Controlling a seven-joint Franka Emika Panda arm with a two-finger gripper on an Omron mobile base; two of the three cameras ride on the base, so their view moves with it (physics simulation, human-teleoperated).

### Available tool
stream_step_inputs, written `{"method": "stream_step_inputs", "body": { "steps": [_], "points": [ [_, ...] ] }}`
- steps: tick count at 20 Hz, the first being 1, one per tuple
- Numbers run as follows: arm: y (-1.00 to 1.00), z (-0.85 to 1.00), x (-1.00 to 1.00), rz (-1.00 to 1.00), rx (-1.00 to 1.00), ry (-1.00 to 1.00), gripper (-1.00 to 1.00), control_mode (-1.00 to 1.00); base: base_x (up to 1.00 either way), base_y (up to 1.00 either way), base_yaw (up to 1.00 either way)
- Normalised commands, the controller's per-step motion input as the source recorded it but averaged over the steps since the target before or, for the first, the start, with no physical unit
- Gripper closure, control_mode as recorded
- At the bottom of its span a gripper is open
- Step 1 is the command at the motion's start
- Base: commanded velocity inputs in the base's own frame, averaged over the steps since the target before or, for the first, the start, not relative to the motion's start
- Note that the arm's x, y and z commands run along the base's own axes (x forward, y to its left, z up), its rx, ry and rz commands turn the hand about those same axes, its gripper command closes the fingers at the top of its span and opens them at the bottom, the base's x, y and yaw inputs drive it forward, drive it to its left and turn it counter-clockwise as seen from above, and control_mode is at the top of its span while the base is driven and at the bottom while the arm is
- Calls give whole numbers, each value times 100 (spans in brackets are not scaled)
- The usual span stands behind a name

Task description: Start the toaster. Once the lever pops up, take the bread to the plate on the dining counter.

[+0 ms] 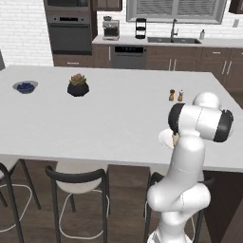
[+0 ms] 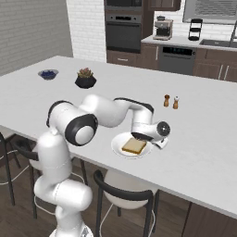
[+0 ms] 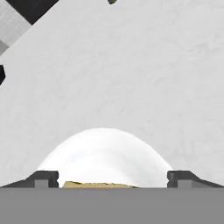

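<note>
The bread [image 2: 134, 146] was seen lying flat on the plate [image 2: 117, 145], which rested on the white tabletop [image 2: 203, 139] of the dining counter, near the edge closest to the stools [image 2: 124, 194]. The end effector [image 2: 147, 138] was held low just above the far side of the slice, and its fingers [image 3: 43, 179] were spread wide apart in the hand view, with nothing gripped between them. In that view a strip of tan crust [image 3: 98, 185] was visible low between the fingertips, with the plate's white rim [image 3: 103, 140] curving beyond it. Whether the fingertips touched the bread could not be told with certainty, though a small gap seemed likely. Farther along the tabletop two small shakers [image 2: 171, 101] were stood side by side, and well apart from them a dark potted plant [image 2: 85, 78] and a small blue bowl [image 2: 48, 73] were placed. In the left base view the plate [image 1: 164, 138] was largely hidden behind the arm.
</note>
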Motion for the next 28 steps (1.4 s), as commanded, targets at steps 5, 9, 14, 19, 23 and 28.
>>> {"method": "stream_step_inputs", "body": {
  "steps": [5, 9, 14, 19, 23, 28],
  "points": [
    [-4, 41, -39, -10, -4, 3, -100, -100, 0, 0, 0],
    [0, 79, -92, 2, 6, 0, -100, -100, 0, 0, 0],
    [0, 98, -91, 7, 15, 0, -100, -100, 0, 0, 0],
    [0, 100, -76, 9, 19, 1, -100, -100, 0, 0, 0],
    [8, 80, -94, 8, 19, -10, -100, -100, 0, 0, 0],
    [25, 64, -91, 8, 21, -19, -100, -100, 0, 0, 0]
  ]
}}
